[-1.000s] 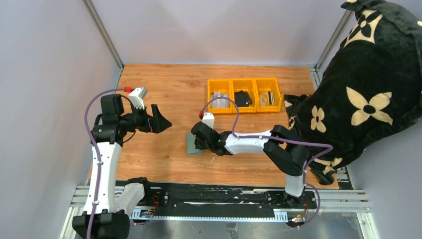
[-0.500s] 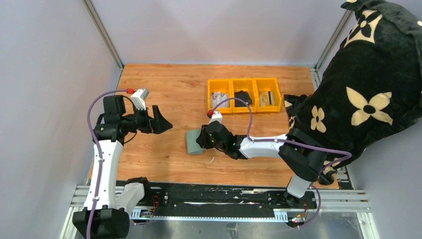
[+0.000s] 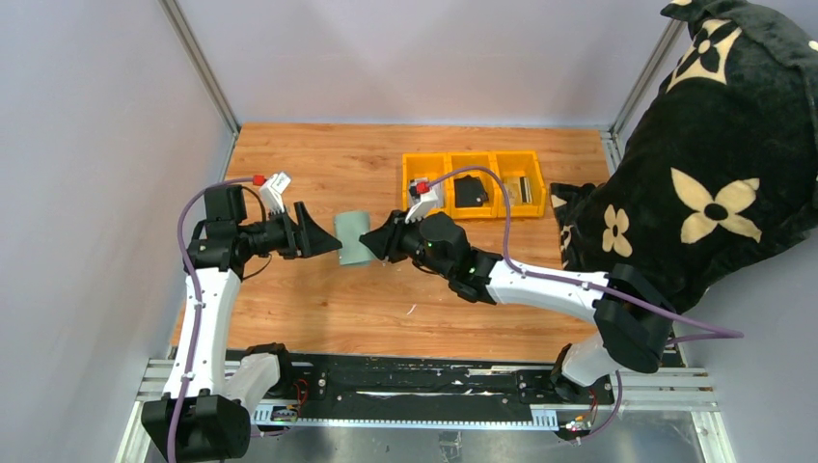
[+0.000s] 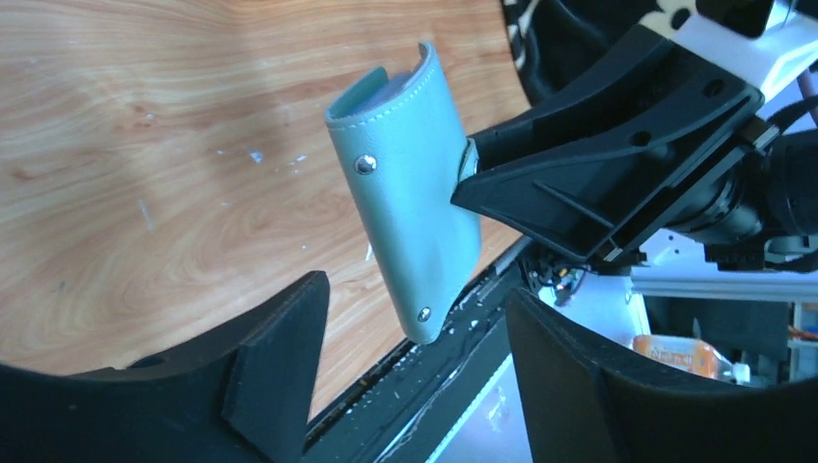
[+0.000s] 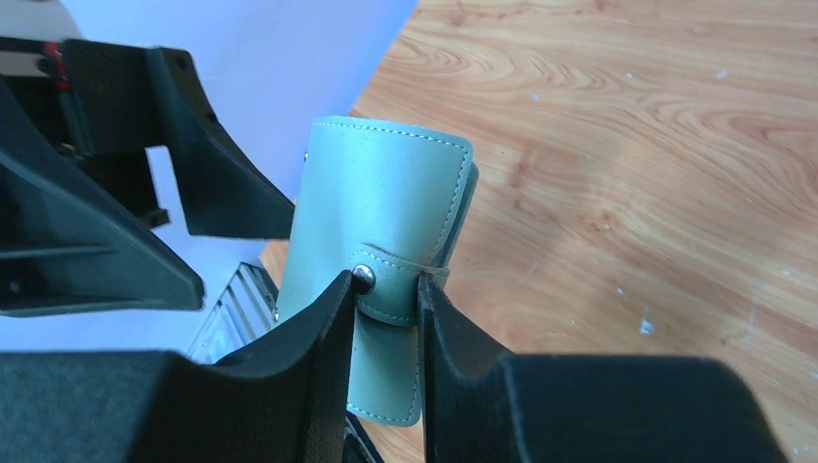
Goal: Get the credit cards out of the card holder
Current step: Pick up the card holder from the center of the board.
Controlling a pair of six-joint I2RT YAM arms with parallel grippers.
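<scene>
Two claws: my right claw [image 5: 384, 285] is pinching the light, floppy wallet [image 5: 376, 193] by its strap [image 5: 394, 301]; my left claw [image 4: 413, 307] is gaping just before its free end.

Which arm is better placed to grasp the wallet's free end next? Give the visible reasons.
The left. The left gripper is open and empty, facing the free end of the wallet. The right gripper is shut on the wallet's snap strap, holding it up, so it cannot let go.
</scene>
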